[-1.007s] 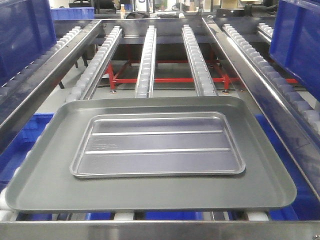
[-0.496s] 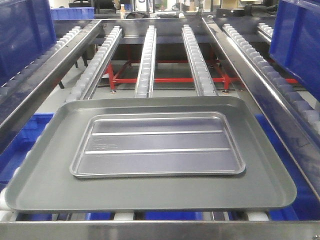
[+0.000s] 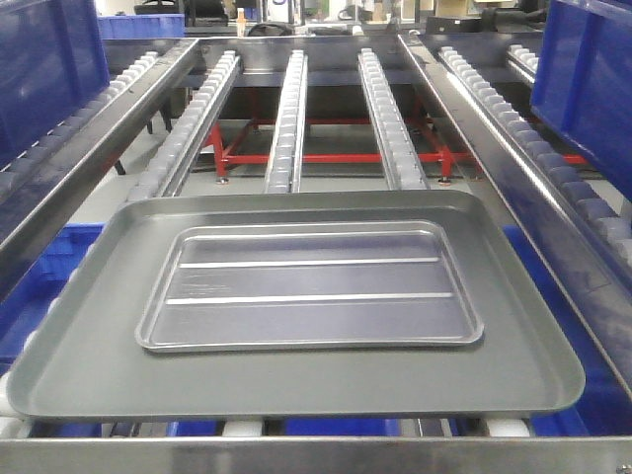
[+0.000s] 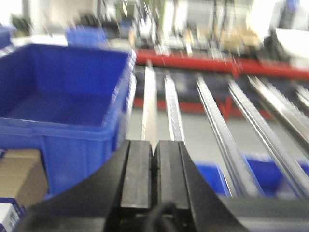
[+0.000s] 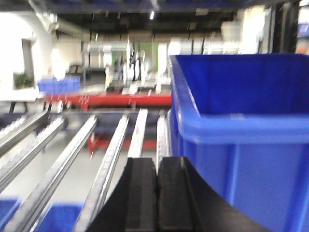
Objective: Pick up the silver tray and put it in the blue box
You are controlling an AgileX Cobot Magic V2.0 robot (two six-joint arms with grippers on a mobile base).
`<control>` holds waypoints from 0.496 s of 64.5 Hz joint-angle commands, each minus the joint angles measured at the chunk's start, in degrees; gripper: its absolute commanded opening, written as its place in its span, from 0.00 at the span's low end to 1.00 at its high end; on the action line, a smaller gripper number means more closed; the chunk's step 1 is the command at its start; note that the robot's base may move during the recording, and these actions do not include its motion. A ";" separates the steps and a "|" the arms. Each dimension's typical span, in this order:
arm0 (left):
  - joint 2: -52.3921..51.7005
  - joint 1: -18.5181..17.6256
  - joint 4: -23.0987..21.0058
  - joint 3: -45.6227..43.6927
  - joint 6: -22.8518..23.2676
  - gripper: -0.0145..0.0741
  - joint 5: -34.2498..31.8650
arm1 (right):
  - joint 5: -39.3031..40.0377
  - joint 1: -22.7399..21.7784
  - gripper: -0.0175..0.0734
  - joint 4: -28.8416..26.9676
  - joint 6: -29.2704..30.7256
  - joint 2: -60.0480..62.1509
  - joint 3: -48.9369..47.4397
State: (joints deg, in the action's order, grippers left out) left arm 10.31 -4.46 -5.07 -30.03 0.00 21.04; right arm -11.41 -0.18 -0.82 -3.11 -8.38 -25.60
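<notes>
Two trays lie nested in the front view. The shiny silver rectangular metal tray (image 3: 311, 286), with two long ridges on its floor, sits flat inside a larger matte dark-grey metal tray (image 3: 89, 365). A band of bare grey floor runs round all four silver edges, so the two rims are apart. The band is narrowest at the far edge and broader at the near edge and the sides. The grey tray rests on the near end of the silver roller rails (image 3: 288, 118). Deep bright-blue plastic crates stand at both margins, the left blue box (image 3: 44, 69) and the right blue box (image 3: 592, 79), each well apart from the silver tray.

From my left wrist, blurred, my left pincer (image 4: 153, 159) has its black fingers pressed together on nothing. The left blue box stands ahead on the left, mouth upward, above a brown cardboard carton (image 4: 19, 179). Rails run off on the right.

From my right wrist, my right pincer (image 5: 157, 188) is likewise closed and empty. The right blue box's thick rim is near on the right, and rails stretch away on the left.
</notes>
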 commanded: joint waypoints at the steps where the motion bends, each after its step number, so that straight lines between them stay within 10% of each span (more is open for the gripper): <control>1: 6.31 -2.25 -0.10 -7.01 0.00 0.12 1.53 | -2.08 1.64 0.33 -0.13 -0.29 -6.47 -6.90; 16: 17.46 -14.06 -3.31 -11.92 -2.21 0.46 4.80 | -11.08 12.95 0.71 -1.32 -0.29 -21.73 -18.01; 32: 31.55 -32.73 -5.54 -14.59 -5.22 0.52 5.62 | -9.47 26.93 0.75 -1.73 -0.29 -36.47 -20.02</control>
State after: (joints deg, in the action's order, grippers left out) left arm 38.57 -33.16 -8.88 -42.18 -3.91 31.32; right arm -26.73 24.69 -2.13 -3.27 -41.89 -43.45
